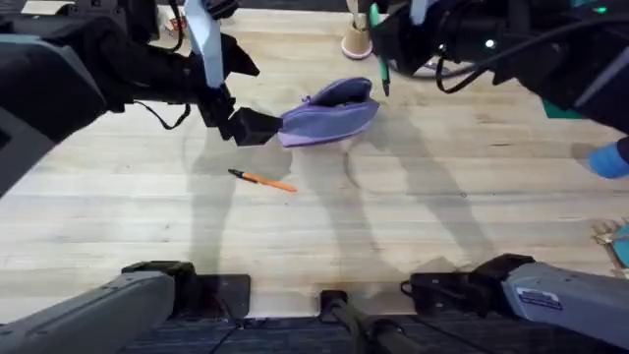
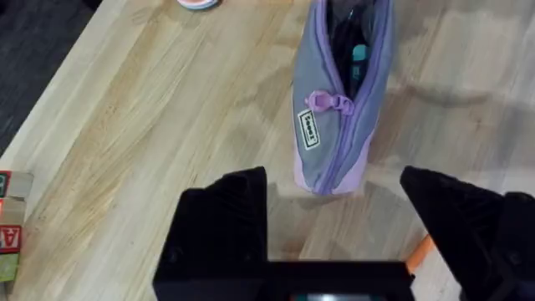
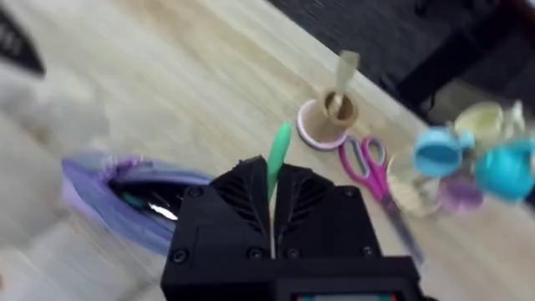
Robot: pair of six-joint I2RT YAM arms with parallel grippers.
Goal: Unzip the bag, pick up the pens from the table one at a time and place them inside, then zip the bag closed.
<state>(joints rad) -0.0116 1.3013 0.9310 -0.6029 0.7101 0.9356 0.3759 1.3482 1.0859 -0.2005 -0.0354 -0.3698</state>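
The lavender bag [image 1: 329, 113] lies on the wooden table [image 1: 413, 226] with its zipper open; the pull [image 2: 322, 102] sits near the end closest to my left gripper. My left gripper [image 1: 251, 126] is open, with that end of the bag [image 2: 334, 142] just ahead of its fingers [image 2: 226, 217]. An orange pen [image 1: 263, 180] lies on the table in front of the bag. My right gripper [image 1: 393, 44] hovers behind the bag's far right end, shut on the green pen [image 3: 278, 155], which hangs roughly upright. The bag's opening [image 3: 125, 201] shows in front of it.
A small wooden spool stand [image 1: 356, 41] stands behind the bag. Pink-handled scissors [image 3: 372, 167] and several pastel toy cups [image 3: 468, 159] lie to the back right. Lettered blocks [image 2: 8, 226] sit near the table's back edge. A blue object [image 1: 611, 157] is at the right edge.
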